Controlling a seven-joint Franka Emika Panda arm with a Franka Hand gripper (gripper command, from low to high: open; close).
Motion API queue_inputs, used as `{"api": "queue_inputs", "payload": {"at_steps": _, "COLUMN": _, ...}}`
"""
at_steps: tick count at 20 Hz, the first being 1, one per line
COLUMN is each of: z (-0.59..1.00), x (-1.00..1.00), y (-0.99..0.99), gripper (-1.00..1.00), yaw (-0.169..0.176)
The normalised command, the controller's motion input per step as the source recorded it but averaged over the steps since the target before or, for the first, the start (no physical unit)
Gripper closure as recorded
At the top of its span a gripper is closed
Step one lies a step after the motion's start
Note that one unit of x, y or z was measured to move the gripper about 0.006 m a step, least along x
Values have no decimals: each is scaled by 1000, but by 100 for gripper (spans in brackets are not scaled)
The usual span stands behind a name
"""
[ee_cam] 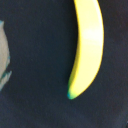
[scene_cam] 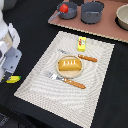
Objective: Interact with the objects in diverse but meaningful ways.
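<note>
A yellow banana (scene_cam: pixel 13 79) lies on the black tabletop at the exterior view's left, just off the placemat's edge. My gripper (scene_cam: pixel 6 74) hangs right over it on the white arm; its fingers are not distinct, so open or shut does not show. The wrist view shows the banana (ee_cam: pixel 87 45) at the right, curved, with its dark tip near the middle. An orange ridged bread block (scene_cam: pixel 69 65) sits on a small round plate (scene_cam: pixel 62 73) in the middle of the placemat. A small yellow box (scene_cam: pixel 81 44) lies beyond it. A red tomato (scene_cam: pixel 63 8) rests in a grey pot (scene_cam: pixel 70 13).
A striped beige placemat (scene_cam: pixel 45 90) carries an orange-handled fork (scene_cam: pixel 67 81) and knife (scene_cam: pixel 85 57). A brown board (scene_cam: pixel 107 27) at the back holds a second grey pot (scene_cam: pixel 92 11) and a pale bowl (scene_cam: pixel 123 17). A pale blurred shape (ee_cam: pixel 3 52) sits at the wrist view's edge.
</note>
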Motion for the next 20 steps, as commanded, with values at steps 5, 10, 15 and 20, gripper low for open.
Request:
{"api": "queue_inputs", "payload": {"at_steps": 5, "z": -289, "x": 0, "y": -181, "gripper": -100, "yaw": 0}}
{"api": "queue_inputs", "payload": {"at_steps": 10, "z": -213, "x": 6, "y": -147, "gripper": -100, "yaw": -6}}
{"api": "queue_inputs", "payload": {"at_steps": 15, "z": -214, "x": 0, "y": -162, "gripper": -100, "yaw": -18}}
{"api": "queue_inputs", "payload": {"at_steps": 20, "z": -165, "x": 0, "y": -150, "gripper": 100, "yaw": -22}}
